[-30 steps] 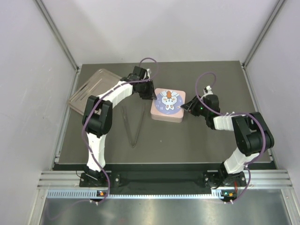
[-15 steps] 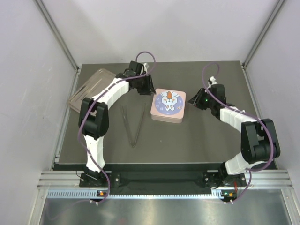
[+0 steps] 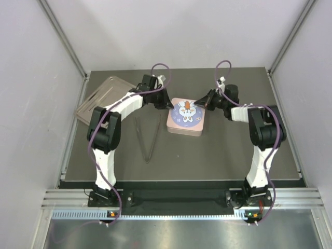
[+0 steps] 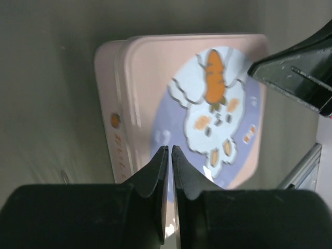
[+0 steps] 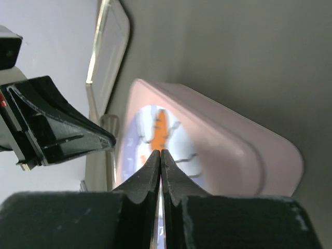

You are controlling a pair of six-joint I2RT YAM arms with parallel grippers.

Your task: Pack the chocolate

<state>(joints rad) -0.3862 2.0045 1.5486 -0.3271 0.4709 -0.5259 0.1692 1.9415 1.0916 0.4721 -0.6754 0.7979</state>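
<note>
Our top cam hangs above and behind the arm bases (image 3: 104,197), looking down and forward from far enough back that we get the whole table (image 3: 223,155), the side walls (image 3: 31,104) and the pink tin (image 3: 185,118). The left wrist cam sits close over that tin, peering past the left gripper (image 4: 170,150) across the lid (image 4: 155,93) at the right gripper (image 4: 259,70); the right wrist cam looks back the opposite way, lower and skimming the lid edge. So we see the tin in all three, and each wrist view catches the other gripper.
</note>
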